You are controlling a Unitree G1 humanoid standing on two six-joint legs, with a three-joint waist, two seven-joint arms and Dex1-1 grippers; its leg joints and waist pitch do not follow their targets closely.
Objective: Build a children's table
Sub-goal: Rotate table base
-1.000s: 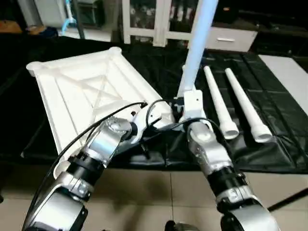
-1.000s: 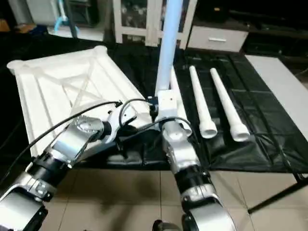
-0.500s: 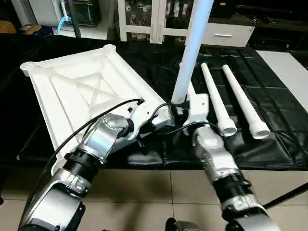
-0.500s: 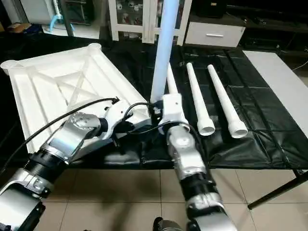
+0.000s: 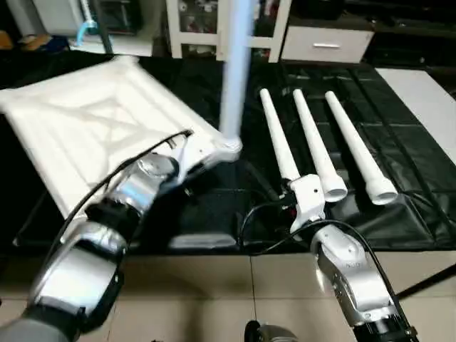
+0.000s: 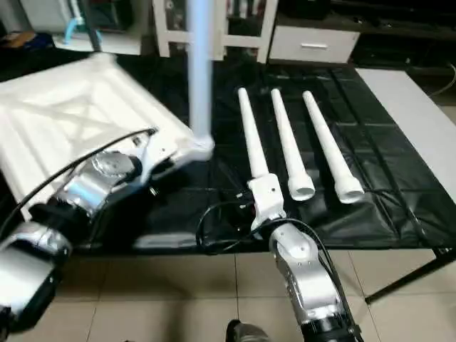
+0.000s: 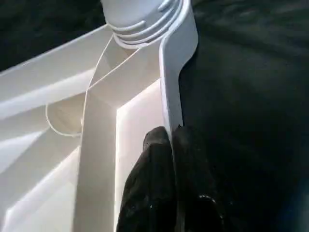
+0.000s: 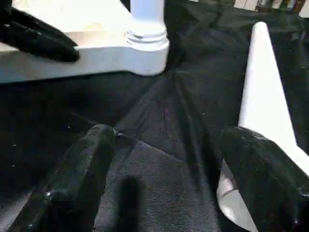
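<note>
White plastic table top (image 5: 92, 135) lies underside up on the black-covered bench (image 5: 399, 135), its X ribs facing me, on my left side of the work area. One leg (image 5: 235, 64) stands upright in the near corner socket (image 8: 145, 46) of the top. My left hand (image 7: 169, 145) has its two black fingers pressed together over the thin rim of the top just short of that socket, so I read it as clamped on the rim. Three more legs (image 5: 324, 153) lie side by side on the black sheet to the right, wide ends toward me, narrow ends pointing away. My right hand (image 8: 169, 159) sits low over the sheet between the socket corner and the nearest lying leg (image 8: 260, 87), fingers (image 8: 79, 179) spread wide with nothing between them; one finger is just beside that leg's wide end. Behind the bench I see a white cabinet (image 5: 214, 21) with glass doors.
</note>
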